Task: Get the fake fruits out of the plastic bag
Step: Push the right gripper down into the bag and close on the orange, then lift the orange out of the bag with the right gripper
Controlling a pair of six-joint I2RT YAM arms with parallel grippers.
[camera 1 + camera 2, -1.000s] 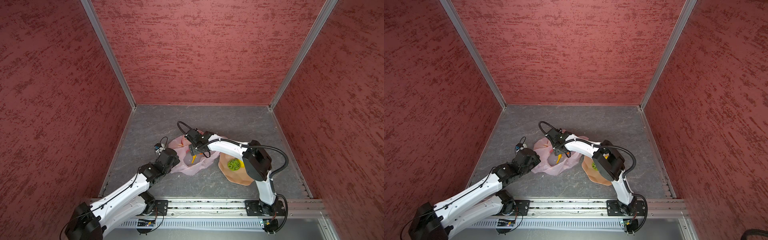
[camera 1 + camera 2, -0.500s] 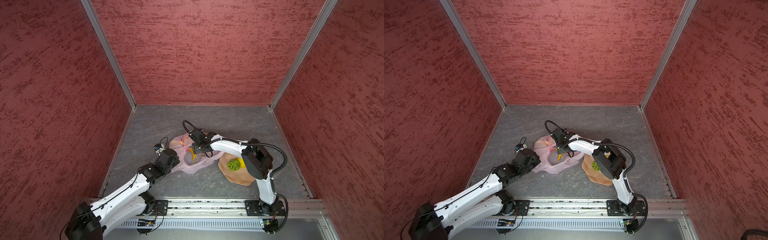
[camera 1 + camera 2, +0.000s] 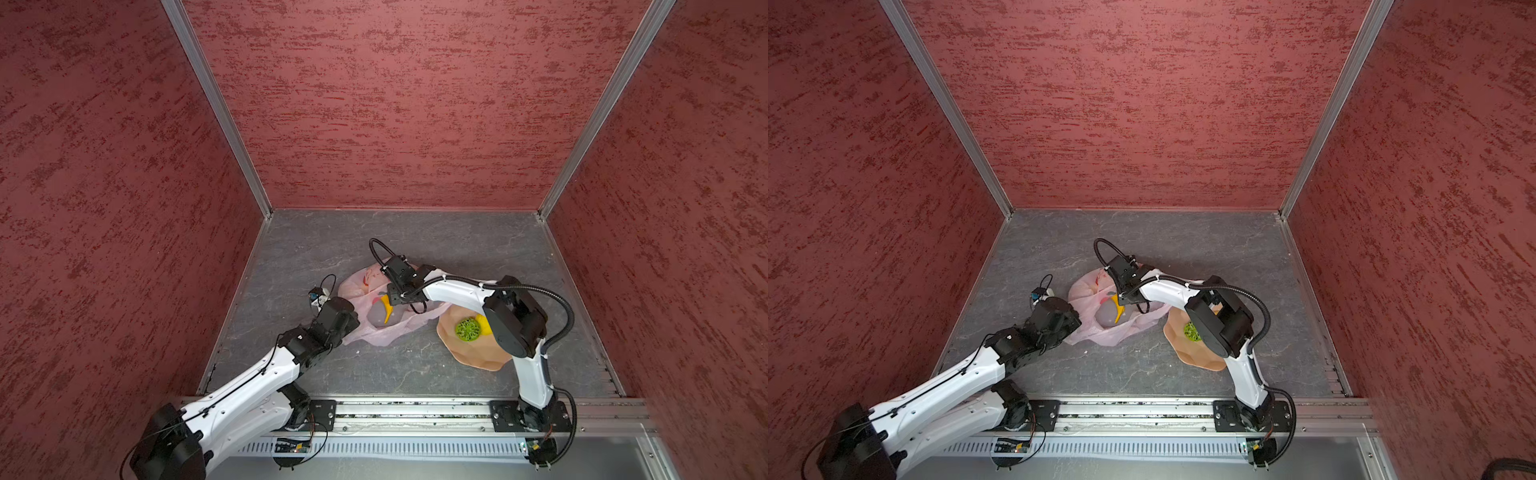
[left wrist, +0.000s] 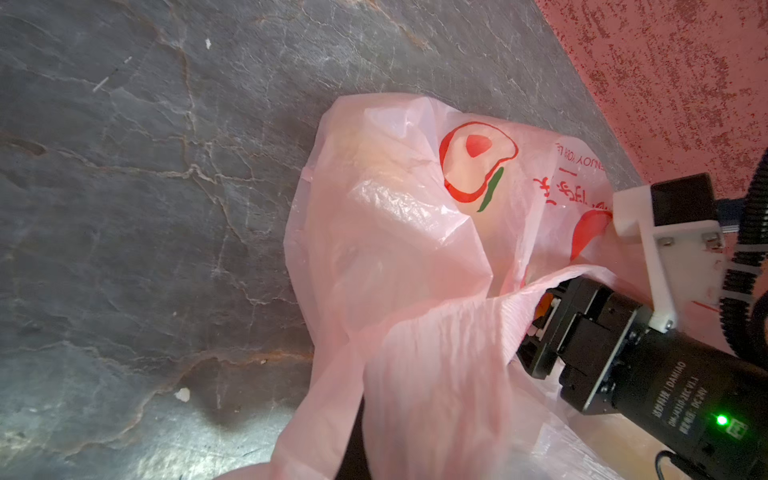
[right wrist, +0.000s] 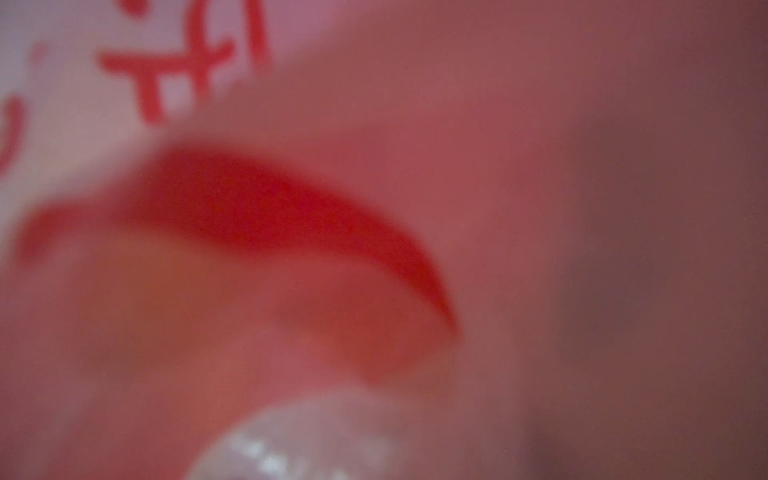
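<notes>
The pale-pink plastic bag (image 3: 365, 286) lies crumpled mid-floor, red print up (image 4: 478, 162). My left gripper (image 4: 353, 449) is shut on bunched film at the plastic bag's near-left edge (image 3: 353, 328). My right gripper (image 3: 385, 309) reaches down into the bag mouth; a yellow-orange point shows at its tip, finger or fruit I cannot tell. Film blurs the right wrist view, hiding its jaws. A pale lump (image 4: 365, 158) bulges under the film. Out of the bag, the green lattice ball (image 3: 468, 328) and a yellow fruit (image 3: 483, 325) sit in the dish.
The tan wavy-edged dish (image 3: 473, 355) (image 3: 1200, 359) lies right of the bag, partly under my right arm's elbow (image 3: 515, 322). Red walls enclose the grey floor on three sides. The arms' base rail (image 3: 415, 415) runs along the front edge.
My right wrist has shifted slightly rightward and toward the back over the bag mouth, and the film around it has resettled. The left arm has not moved.
</notes>
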